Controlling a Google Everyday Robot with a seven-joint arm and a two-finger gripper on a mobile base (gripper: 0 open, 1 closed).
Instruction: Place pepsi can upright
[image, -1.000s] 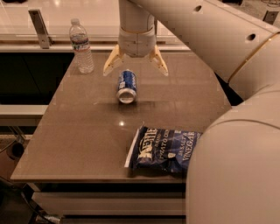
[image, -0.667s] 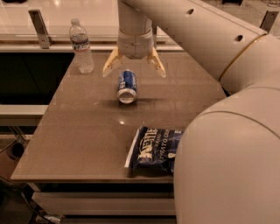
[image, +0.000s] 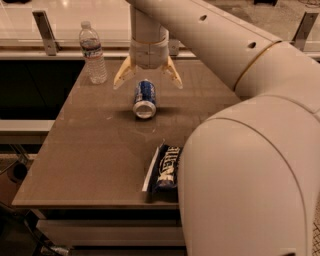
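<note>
The pepsi can (image: 145, 98), blue with white markings and a silver end facing me, lies on its side in the middle of the brown table (image: 90, 150). My gripper (image: 147, 81) hangs straight above the far end of the can, open, with its two cream fingers (image: 123, 74) spread to either side of the can. The fingers do not touch it.
A clear plastic water bottle (image: 93, 52) stands upright at the table's far left corner. A dark blue chip bag (image: 164, 167) lies near the front edge, partly hidden by my arm (image: 250, 150), which fills the right side. A rail with posts runs behind the table.
My arm has swung further across the view and now hides most of the chip bag. The gripper stays over the can, which has not moved.
</note>
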